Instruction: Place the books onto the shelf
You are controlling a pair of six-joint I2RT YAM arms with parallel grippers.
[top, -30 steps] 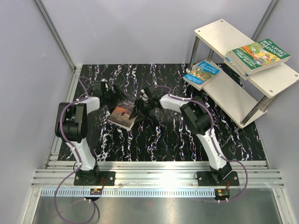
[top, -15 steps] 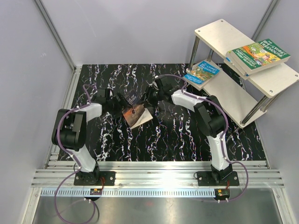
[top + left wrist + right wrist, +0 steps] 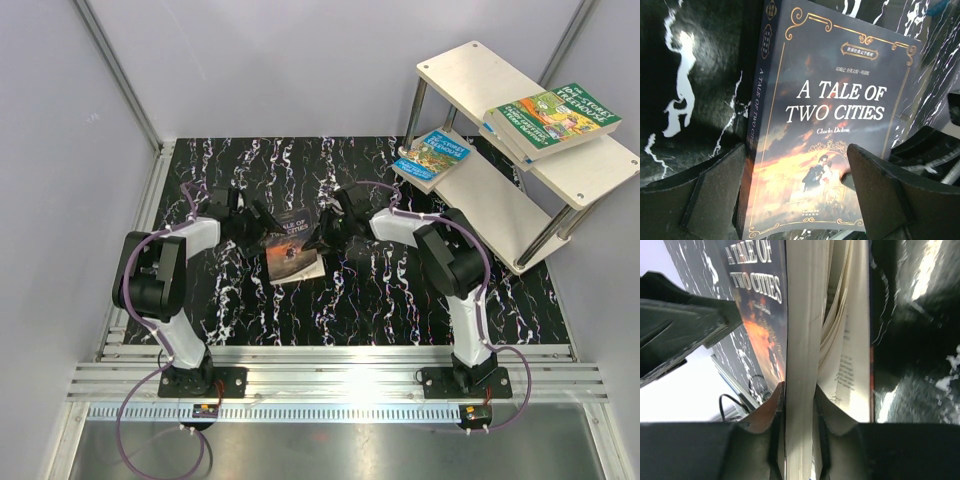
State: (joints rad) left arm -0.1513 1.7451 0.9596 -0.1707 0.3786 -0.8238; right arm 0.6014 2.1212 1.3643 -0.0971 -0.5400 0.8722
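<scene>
One dark "A Tale of Two Cities" paperback (image 3: 293,245) is standing tilted on the black marbled worktop (image 3: 380,300), not yet shelved. I am clamping my right pincer (image 3: 797,405) on its front cover and a thick block of pages, the other leaves fanning loose. My left pincer (image 3: 797,165) is gaping wide around the cover, gripping nothing. Farther off, the pale two-tier shelf (image 3: 470,75) is carrying a blue paperback (image 3: 435,153) on its lower board and a green-topped stack (image 3: 560,112) on its upper one.
</scene>
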